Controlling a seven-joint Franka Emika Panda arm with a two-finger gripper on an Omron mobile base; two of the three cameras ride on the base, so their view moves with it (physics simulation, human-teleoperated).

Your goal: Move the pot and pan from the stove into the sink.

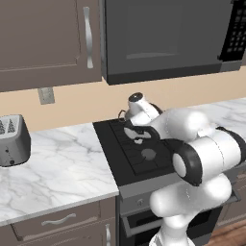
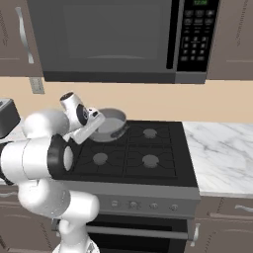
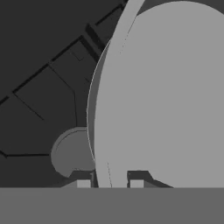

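The pincer (image 3: pixel 110 183) is gripping the pot (image 2: pixel 109 123) by its rim, fingers narrowed astride the wall, above the stove (image 2: pixel 148 148).

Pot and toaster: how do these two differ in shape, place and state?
Shape: the pot is round and open on top; the toaster is a box with slots. Place: the pot is over the stove, the toaster stands on the marble counter to its left. State: the gripper pinches the pot's rim; nothing touches the toaster. Both are grey.
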